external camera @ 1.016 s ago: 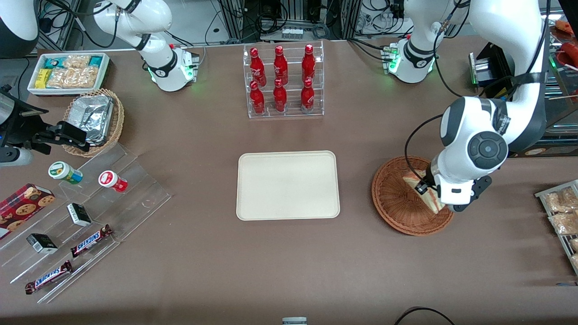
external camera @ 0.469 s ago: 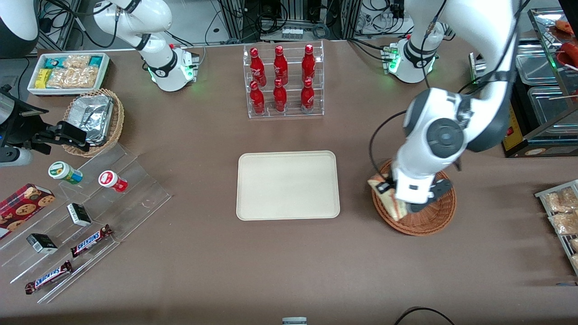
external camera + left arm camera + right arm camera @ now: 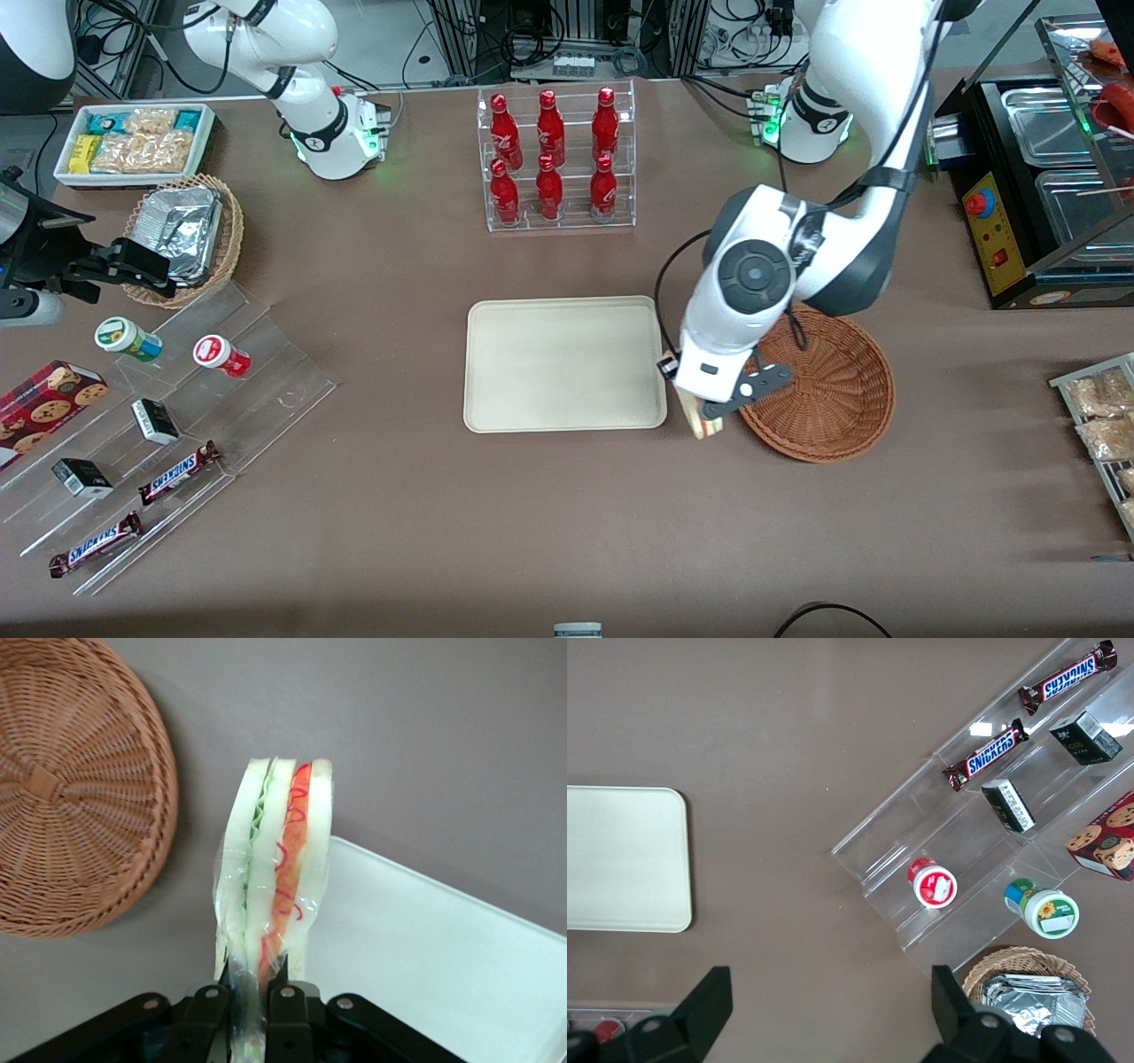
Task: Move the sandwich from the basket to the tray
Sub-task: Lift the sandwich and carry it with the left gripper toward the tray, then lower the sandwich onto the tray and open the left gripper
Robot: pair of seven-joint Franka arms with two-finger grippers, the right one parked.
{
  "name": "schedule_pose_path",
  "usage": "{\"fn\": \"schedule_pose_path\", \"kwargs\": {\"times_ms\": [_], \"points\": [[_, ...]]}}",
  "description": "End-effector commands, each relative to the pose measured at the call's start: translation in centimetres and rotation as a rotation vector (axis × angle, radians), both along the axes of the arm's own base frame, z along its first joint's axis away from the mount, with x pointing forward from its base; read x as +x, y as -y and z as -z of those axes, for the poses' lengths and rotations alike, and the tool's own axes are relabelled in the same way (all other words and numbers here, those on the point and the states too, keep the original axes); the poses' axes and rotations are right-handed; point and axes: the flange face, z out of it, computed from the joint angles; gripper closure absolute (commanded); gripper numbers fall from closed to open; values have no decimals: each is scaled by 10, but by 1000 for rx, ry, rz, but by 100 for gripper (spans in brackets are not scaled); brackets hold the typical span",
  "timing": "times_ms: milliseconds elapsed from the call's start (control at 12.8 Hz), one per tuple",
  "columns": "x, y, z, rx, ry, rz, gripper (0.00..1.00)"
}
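The end effector hangs above the brown desk in the gap between the tray and the basket, clenched on the sandwich. In the wrist view the two black fingers pinch the wrapped wedge at its lower end, and the sandwich stands on edge between them, its white bread layers, green filling and red filling facing the camera under clear film. The sandwich is lifted clear of the desk, out of the basket and not yet over the tray, just beside the tray's corner nearer the front camera. The reddish-brown wicker basket holds nothing that can be seen, and the cream tray lies flat with a bare surface. Farther from the front camera than the tray stands a clear rack of red bottles. Toward the parked arm's end of the desk lie a clear stepped display with snack bars and small cartons, and a tan wicker basket of foil containers.
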Motion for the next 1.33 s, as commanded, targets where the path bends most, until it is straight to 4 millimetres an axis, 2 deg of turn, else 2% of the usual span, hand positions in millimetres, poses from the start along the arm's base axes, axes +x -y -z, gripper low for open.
{"fn": "schedule_pose_path", "kwargs": {"times_ms": [0, 78, 391, 625, 1016, 1250], "points": [[-10, 32, 21, -2, -32, 98, 100], [-17, 50, 27, -6, -39, 124, 100], [-37, 85, 62, 0, -88, 188, 100], [-50, 115, 79, -7, -103, 222, 100], [-55, 123, 109, 5, -127, 236, 100], [-55, 125, 119, 2, -124, 233, 100]]}}
